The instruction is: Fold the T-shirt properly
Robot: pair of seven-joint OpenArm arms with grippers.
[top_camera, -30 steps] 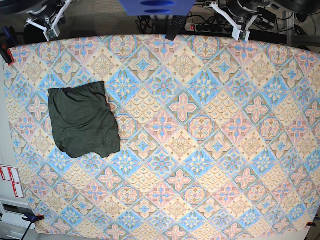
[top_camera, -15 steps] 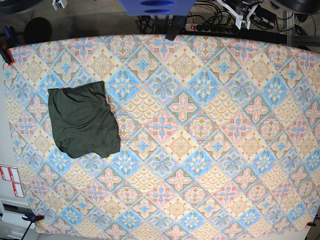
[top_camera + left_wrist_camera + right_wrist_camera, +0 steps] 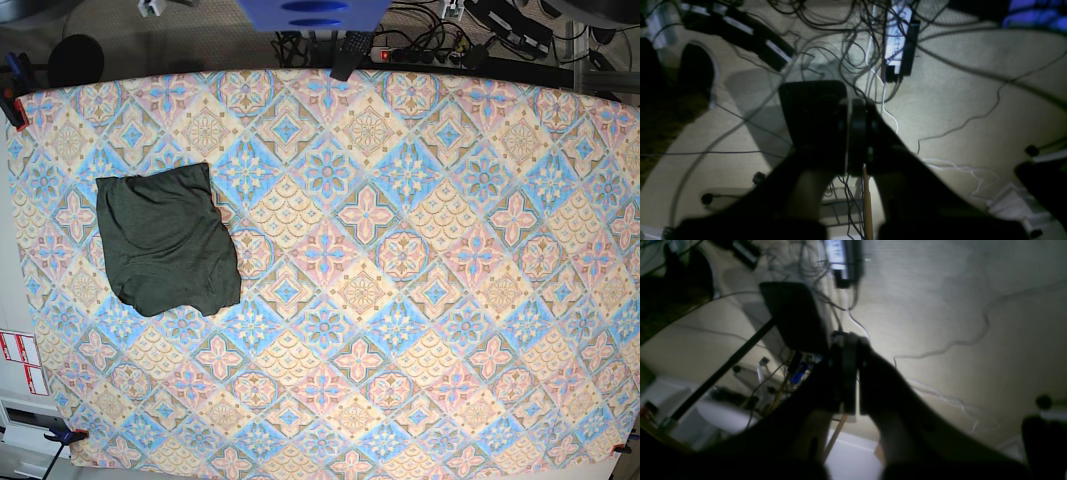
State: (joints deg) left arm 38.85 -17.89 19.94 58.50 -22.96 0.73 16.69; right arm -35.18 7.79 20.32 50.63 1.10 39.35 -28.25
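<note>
The T-shirt (image 3: 167, 240) lies folded into a compact dark olive-green rectangle on the left part of the patterned tablecloth (image 3: 400, 260) in the base view. Neither arm is over the table there; only small white bits show at the top edge. In the left wrist view my left gripper (image 3: 855, 103) is shut with nothing between its fingers, hanging over a floor full of cables. The right wrist view shows my right gripper (image 3: 846, 340) shut and empty too, above the floor beside a black stand. Neither wrist view shows the shirt.
A power strip (image 3: 420, 55) and tangled cables lie beyond the table's far edge. Red clamps (image 3: 10, 105) hold the cloth at the left corner. A blue object (image 3: 310, 12) hangs at the top centre. White labels (image 3: 22, 362) sit off the left edge.
Both arms have pulled back past the table's far edge and almost left the base view. The folded T-shirt has not moved.
</note>
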